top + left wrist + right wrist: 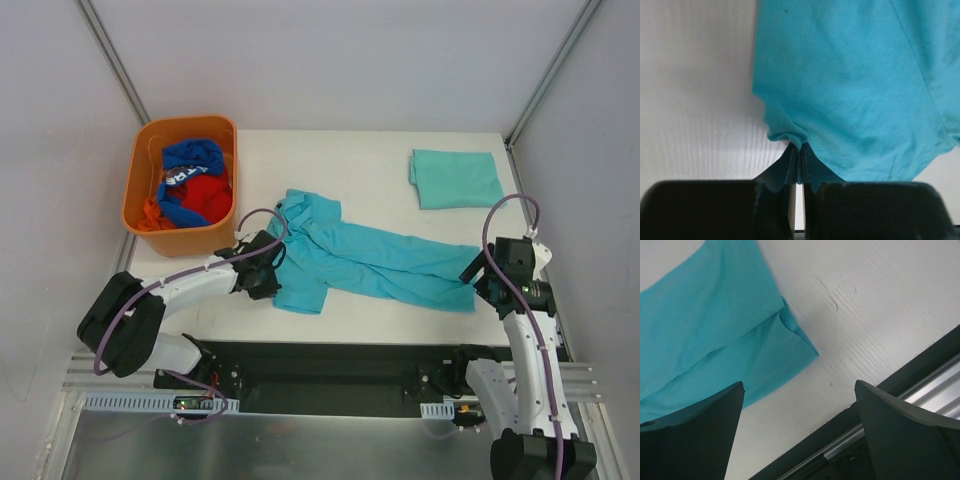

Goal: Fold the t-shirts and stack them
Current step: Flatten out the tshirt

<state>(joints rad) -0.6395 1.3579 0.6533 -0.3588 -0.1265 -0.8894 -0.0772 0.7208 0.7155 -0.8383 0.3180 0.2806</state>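
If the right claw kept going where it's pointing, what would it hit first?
The right gripper would likely meet the corner of the spread-out teal t-shirt, or the bare table right beside it; depth is unclear.

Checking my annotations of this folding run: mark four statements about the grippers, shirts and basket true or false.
1. The left gripper is shut on an edge of the spread-out t-shirt. True.
2. The right gripper grips that shirt too. False: its jaws stand open, holding nothing.
3. A folded t-shirt lies at the far right of the table. True.
4. The orange basket holds only teal shirts. False: it holds blue, red and orange garments.
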